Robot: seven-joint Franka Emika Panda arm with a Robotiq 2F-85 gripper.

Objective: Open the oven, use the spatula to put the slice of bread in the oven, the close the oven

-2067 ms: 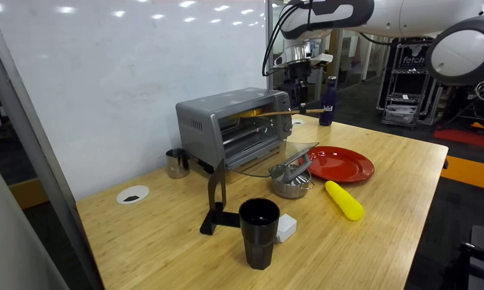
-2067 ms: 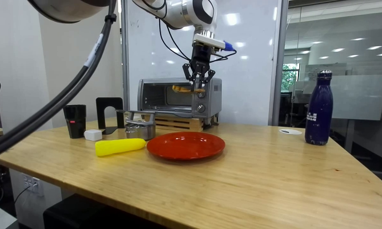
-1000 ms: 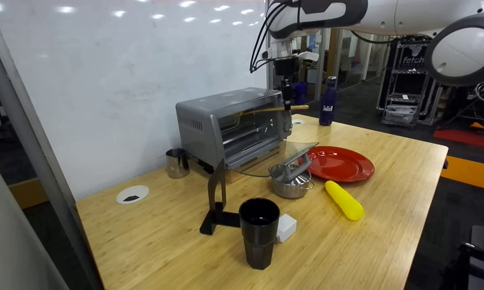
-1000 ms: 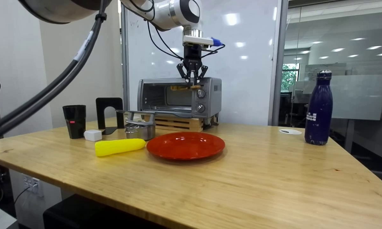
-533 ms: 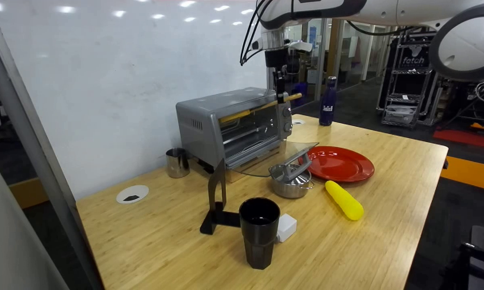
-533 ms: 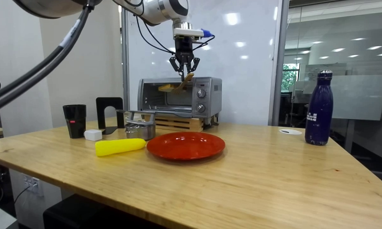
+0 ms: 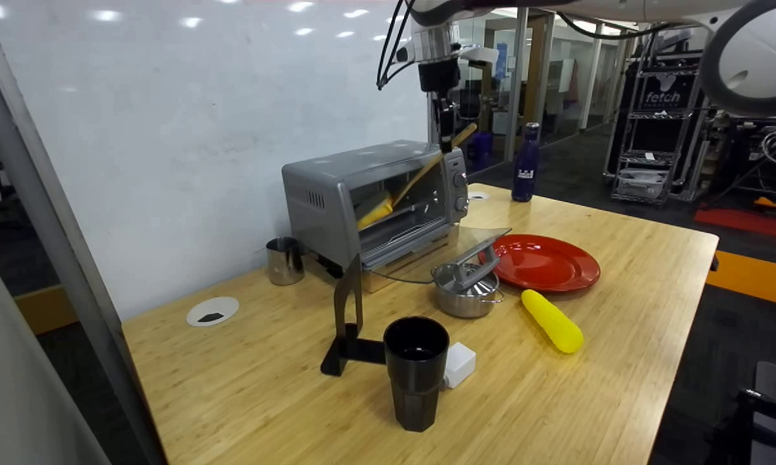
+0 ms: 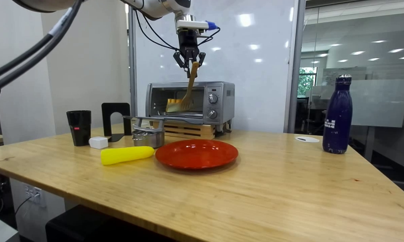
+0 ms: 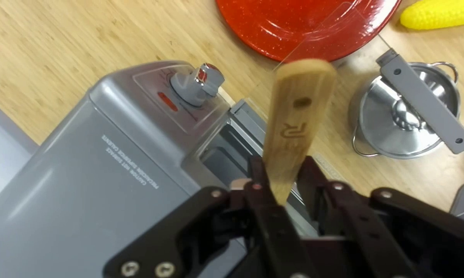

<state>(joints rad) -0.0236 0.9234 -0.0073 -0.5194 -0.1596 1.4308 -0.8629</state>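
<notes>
The silver-grey oven [image 7: 368,169] has its glass door down, with the door's handle [image 9: 427,102] over a small steel pot. My gripper [image 8: 191,74], above the oven's front, is shut on the wooden spatula [image 8: 189,85], whose handle end [image 9: 299,104] points up toward the camera in the wrist view. The spatula is steeply tilted, blade low in the oven's mouth. At the blade's end sits the slice of bread [image 8: 174,106], tilted, within the opening in both exterior views. Whether it rests on the rack or only on the blade I cannot tell.
The steel pot [image 7: 467,298] stands under the door handle, beside the red plate [image 7: 549,261] and a yellow corn cob [image 7: 552,321]. A black cup [image 7: 416,374], white block [image 7: 459,366] and black bookend [image 8: 116,121] are nearby. A blue bottle [image 8: 337,114] stands apart.
My gripper has risen and shifted across the oven's front. The spatula has gone from nearly level to steep, its blade dipping, and the slice of bread has tipped and dropped lower in the opening.
</notes>
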